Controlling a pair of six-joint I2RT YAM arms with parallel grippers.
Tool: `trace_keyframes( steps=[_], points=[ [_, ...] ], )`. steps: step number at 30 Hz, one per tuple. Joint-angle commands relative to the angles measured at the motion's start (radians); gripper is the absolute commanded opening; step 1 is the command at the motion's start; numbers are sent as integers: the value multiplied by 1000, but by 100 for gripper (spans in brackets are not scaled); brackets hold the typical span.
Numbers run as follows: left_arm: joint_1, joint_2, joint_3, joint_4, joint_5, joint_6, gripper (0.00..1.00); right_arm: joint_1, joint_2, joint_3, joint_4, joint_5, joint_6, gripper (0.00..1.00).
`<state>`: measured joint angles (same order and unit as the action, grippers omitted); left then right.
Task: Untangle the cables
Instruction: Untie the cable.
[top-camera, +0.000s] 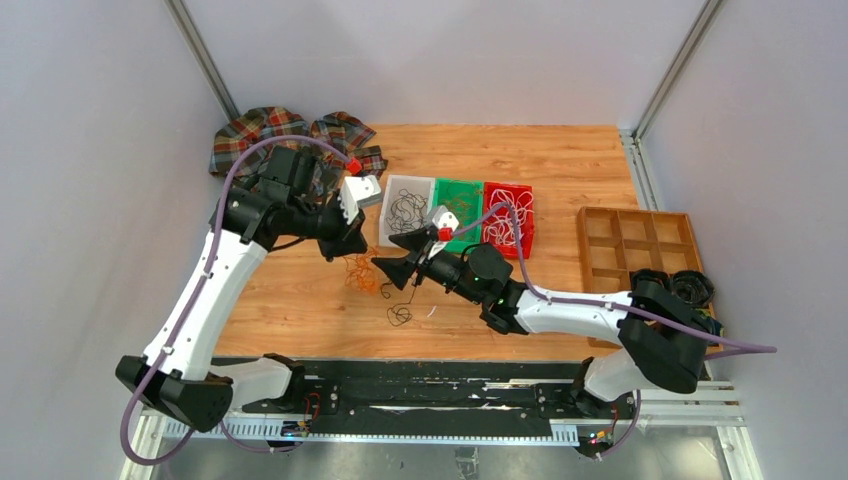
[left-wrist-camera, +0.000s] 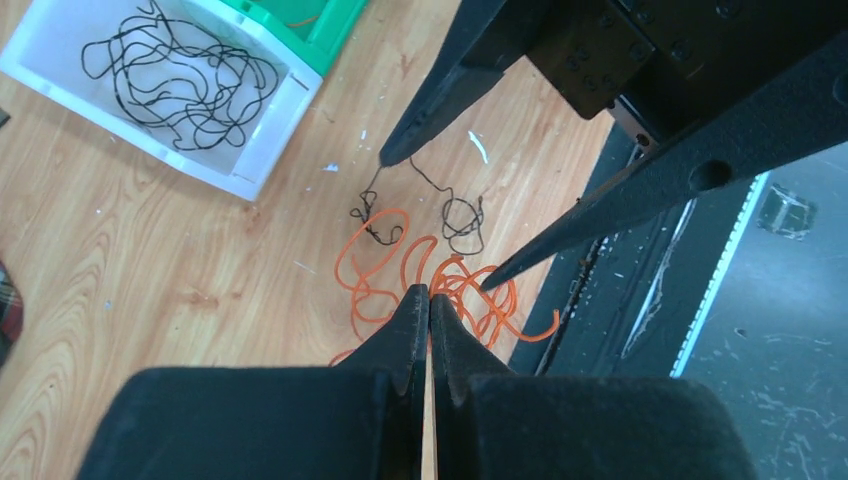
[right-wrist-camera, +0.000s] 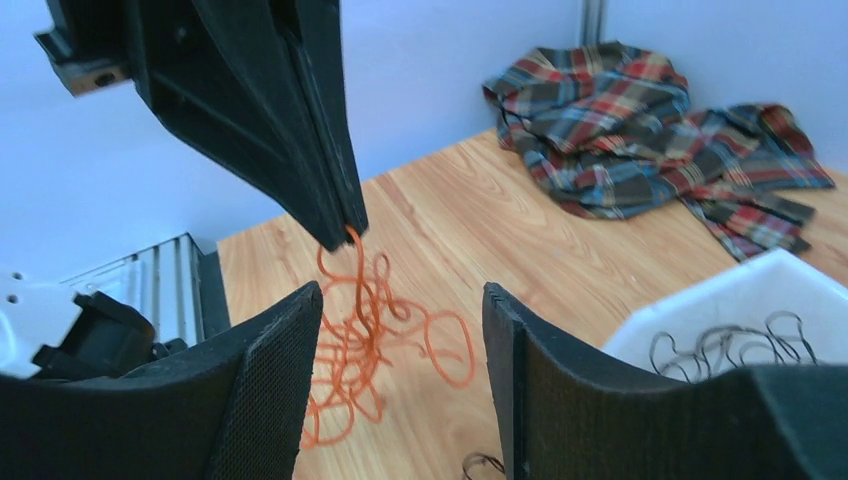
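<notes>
The wood-grain counter (top-camera: 560, 160) is warm orange-brown, streaked with paler lines. The thin orange string-like cable (left-wrist-camera: 375, 270) is vivid against it, and the thin black wire cable (left-wrist-camera: 462, 225) reads dark. The crumpled fabric cloth (right-wrist-camera: 650, 130) carries a plaid of dark green, red and navy, crossed with cream lines. The white plastic bin (left-wrist-camera: 275, 135) holds black wires (left-wrist-camera: 180, 80); next come the green plastic bin (top-camera: 470, 192) and the red plastic bin (top-camera: 528, 215). The left end effector (left-wrist-camera: 429, 300) and right end effector (right-wrist-camera: 402, 295) are matt black, the arm links (top-camera: 215, 280) white, the hoses (top-camera: 745, 349) purple.
</notes>
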<state>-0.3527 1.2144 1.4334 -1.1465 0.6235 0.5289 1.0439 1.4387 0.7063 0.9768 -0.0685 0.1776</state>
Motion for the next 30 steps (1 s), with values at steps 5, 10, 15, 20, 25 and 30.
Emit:
trace_keyframes(
  steps=[5, 10, 15, 20, 25, 30],
  points=[
    [-37, -51, 19, -71, -17, -46, 1, 57, 23, 101, 30, 37, -52, 59],
    [-51, -64, 39, -78, -9, -70, 1, 62, 28, 117, -31, 60, -97, 54],
    [-60, -75, 52, -80, -10, -78, 1, 62, 20, 98, -49, 46, -121, 53],
    [-64, -72, 66, -84, -7, -81, 1, 62, 6, 69, -34, 37, -120, 53],
    [-84, -71, 74, -89, 3, -101, 1, 62, 16, 88, -40, 122, -124, 52],
    [-97, -67, 87, -117, 10, -102, 1, 62, 46, 111, 8, 201, -98, 53]
  ],
)
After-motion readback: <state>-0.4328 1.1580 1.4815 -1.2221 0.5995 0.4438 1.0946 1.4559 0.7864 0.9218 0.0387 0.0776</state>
